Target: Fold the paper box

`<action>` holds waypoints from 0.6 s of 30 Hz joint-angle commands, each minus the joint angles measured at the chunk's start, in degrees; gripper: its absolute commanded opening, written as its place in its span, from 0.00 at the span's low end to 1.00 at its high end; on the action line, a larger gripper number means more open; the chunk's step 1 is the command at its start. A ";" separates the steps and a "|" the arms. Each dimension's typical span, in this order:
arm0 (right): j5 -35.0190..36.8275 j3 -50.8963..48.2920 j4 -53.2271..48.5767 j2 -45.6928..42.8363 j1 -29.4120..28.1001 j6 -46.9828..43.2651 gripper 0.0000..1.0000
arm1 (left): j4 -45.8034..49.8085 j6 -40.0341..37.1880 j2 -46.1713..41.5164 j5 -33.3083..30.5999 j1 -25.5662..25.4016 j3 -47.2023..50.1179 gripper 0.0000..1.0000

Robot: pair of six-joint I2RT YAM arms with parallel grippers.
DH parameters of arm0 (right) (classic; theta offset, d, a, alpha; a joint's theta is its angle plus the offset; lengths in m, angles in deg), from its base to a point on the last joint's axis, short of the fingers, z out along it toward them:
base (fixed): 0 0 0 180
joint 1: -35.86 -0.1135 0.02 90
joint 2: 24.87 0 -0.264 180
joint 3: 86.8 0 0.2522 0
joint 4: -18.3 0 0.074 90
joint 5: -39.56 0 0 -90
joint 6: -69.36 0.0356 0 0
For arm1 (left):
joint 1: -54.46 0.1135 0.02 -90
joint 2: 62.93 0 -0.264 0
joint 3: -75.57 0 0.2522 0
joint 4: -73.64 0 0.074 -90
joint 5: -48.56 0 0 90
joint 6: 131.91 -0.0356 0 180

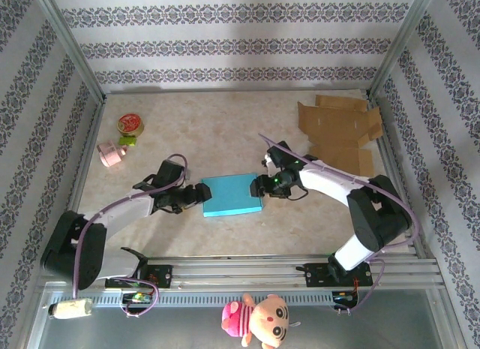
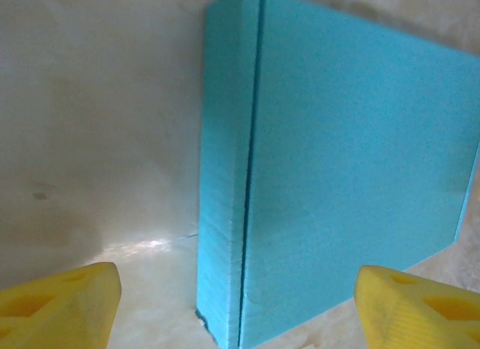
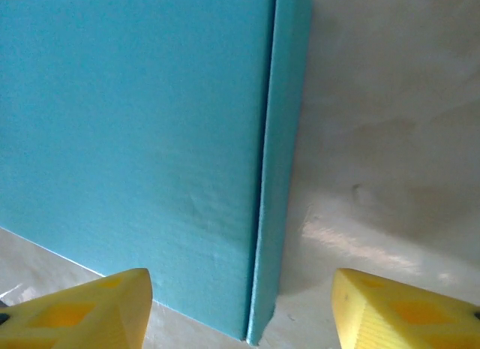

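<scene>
- Across the marble-patterned table (image 1: 225,116): no loose flap or half-raised wall anywhere; judged close to the end of the task.
- At the far right, flat brown cardboard blanks (image 1: 341,131): lying opened out and creased, close beside the right arm; cannot tell whether meant for folding too.
- At the table's middle, between the 2 arms, the blue paper box (image 1: 232,196): reads as 1 shut, low carton, lid down, with a straight seam where the lid meets each short end wall in the wrist views.
- Inside it: hidden by the closed lid, so cannot tell whether holding anything.
- Judged done: walls up, lid over. Judged left: at most a last press along an end seam, then drawing both arms clear.
- Below the near rail, a plush doll (image 1: 255,315): off the table, apart from the work.
- Just beside the box's left end, the left gripper (image 2: 238,289): yellow fingers (image 2: 60,304) spread wide, straddling that end wall, gripping nothing.
- Just beside the right end, the right gripper (image 3: 240,289): likewise spread wide, clamping nothing.
- Far left, a pink cup (image 1: 111,154): seemingly tipped on its side, contents not readable.
- Near it, a round red tin (image 1: 130,124): contents too small to tell.
- Between those 2, a small green item (image 1: 126,141).
</scene>
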 commanded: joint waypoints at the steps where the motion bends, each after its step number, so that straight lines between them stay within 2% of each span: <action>1: -3.38 0.16 3.65 2.05 -2.26 2.12 0.61 | -10.81 4.06 3.34 2.96 -1.94 0.71 0.73; 5: -4.12 1.70 7.25 3.70 -3.22 5.82 0.54 | -14.16 4.69 6.34 2.29 -2.34 0.05 0.49; 8: -2.93 4.43 14.72 6.65 -2.76 11.39 0.51 | -13.52 3.37 7.38 -4.51 -1.30 -2.78 0.36; 10: -1.97 10.34 19.16 11.48 -2.61 14.78 0.49 | -14.73 1.83 10.57 -7.39 1.49 -7.28 0.30; 14: 2.50 29.36 21.23 24.50 -2.53 14.73 0.50 | -17.76 -2.48 22.76 -8.53 7.79 -20.14 0.26; 18: 5.42 52.32 17.70 40.20 -1.19 14.37 0.50 | -17.08 -5.25 37.50 -9.18 12.90 -36.73 0.26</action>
